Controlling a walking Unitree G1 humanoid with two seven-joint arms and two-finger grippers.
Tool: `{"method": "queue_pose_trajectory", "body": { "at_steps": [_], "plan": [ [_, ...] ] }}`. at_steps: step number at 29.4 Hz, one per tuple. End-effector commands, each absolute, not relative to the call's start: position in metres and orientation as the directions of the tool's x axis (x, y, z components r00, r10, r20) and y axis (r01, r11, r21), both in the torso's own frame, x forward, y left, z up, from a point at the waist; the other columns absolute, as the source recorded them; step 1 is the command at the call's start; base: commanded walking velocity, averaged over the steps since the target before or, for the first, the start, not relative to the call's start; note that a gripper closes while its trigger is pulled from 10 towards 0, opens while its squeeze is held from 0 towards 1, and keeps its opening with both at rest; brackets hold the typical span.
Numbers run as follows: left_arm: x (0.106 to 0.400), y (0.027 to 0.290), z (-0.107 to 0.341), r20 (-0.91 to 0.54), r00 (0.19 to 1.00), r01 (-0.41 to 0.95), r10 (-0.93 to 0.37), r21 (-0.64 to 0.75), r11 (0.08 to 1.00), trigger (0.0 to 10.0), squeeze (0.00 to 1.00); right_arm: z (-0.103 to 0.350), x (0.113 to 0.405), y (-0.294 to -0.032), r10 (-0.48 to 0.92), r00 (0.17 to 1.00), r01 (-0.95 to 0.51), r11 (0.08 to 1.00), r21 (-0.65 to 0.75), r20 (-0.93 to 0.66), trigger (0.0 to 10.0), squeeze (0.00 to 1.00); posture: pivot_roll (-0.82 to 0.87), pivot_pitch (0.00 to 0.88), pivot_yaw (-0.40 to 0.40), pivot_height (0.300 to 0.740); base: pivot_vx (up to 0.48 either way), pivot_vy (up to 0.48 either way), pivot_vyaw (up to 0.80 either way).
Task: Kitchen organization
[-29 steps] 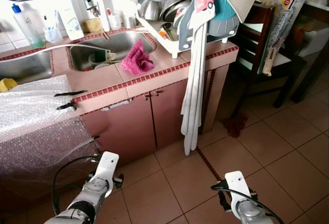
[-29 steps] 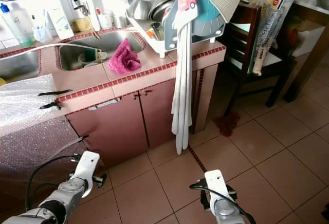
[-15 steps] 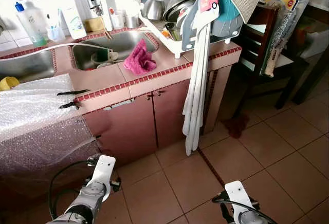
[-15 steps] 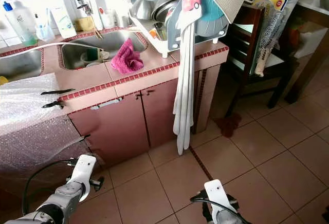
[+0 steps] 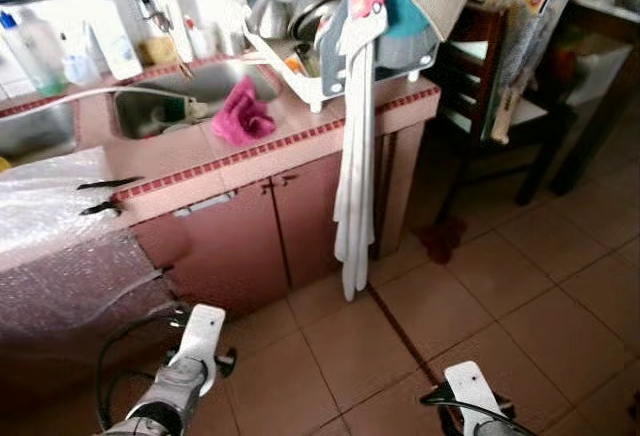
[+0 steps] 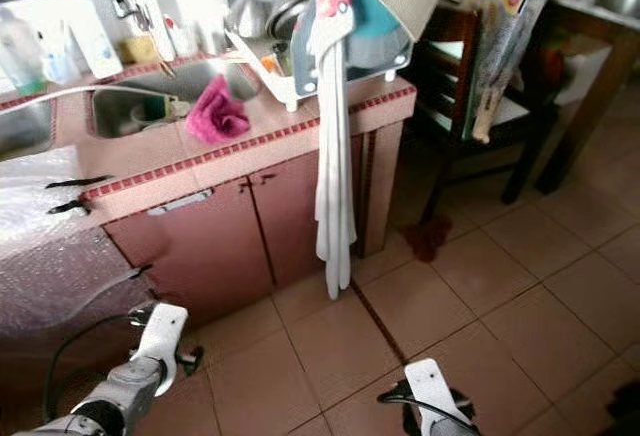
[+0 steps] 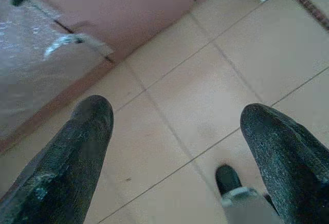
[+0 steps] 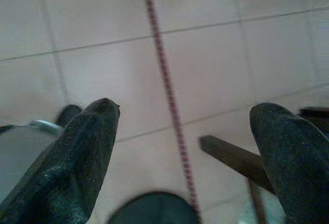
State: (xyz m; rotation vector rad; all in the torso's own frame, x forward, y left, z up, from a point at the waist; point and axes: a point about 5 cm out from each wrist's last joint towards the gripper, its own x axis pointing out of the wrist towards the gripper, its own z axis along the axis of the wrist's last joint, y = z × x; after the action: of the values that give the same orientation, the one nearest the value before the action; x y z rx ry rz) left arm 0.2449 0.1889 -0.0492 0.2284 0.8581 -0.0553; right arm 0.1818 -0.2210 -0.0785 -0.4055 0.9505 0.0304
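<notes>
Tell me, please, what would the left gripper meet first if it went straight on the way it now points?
Most likely the tiled floor: the left gripper is open, empty and points down at bare tiles in front of the cabinet. Depth is hard to judge.

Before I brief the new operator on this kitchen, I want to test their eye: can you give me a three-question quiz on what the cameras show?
1. True or false: the crumpled pink cloth lies on the pink tiled counter beside the steel sink.
2. The long white cloth hangs from: A) the dark wooden chair B) the white dish rack end of the counter C) the cabinet door.
3. How do the left gripper and right gripper stand?

Key: 1 true; 2 B; 3 both open, empty, over the floor tiles.
</notes>
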Motion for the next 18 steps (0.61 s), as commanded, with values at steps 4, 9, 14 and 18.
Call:
{"method": "queue_pose_trajectory", "body": {
  "at_steps": [4,9,14,18],
  "plan": [
    [0.2418,0.1980,-0.0500,-0.760,0.646,0.129,0.068,0.197,0.972,10.0,0.00,-0.0790,0.1836,-0.2145,-0.140,0.589,-0.203,0.928,-0.313,-0.796,10.0,0.00,-0.03,0.000,0.045,0.740,0.000,-0.480,0.00],
    [0.2431,0.1993,-0.0489,-0.752,0.653,0.118,0.086,0.214,0.970,10.0,0.00,-0.0787,0.1843,-0.2147,-0.140,0.590,-0.210,0.924,-0.319,-0.795,10.0,0.00,-0.03,0.000,0.048,0.740,0.000,-0.192,0.00],
    [0.2445,0.2000,-0.0478,-0.750,0.655,0.124,0.089,0.222,0.967,10.0,0.00,-0.0793,0.1828,-0.2148,-0.141,0.588,-0.212,0.923,-0.320,-0.797,10.0,0.00,-0.03,0.000,0.050,0.740,0.000,0.000,0.00],
    [0.2449,0.2002,-0.0475,-0.752,0.654,0.122,0.086,0.217,0.968,10.0,0.00,-0.0796,0.1822,-0.2148,-0.140,0.587,-0.215,0.923,-0.320,-0.798,10.0,0.00,-0.03,0.000,0.049,0.740,0.000,0.000,0.00]
  ]
}}
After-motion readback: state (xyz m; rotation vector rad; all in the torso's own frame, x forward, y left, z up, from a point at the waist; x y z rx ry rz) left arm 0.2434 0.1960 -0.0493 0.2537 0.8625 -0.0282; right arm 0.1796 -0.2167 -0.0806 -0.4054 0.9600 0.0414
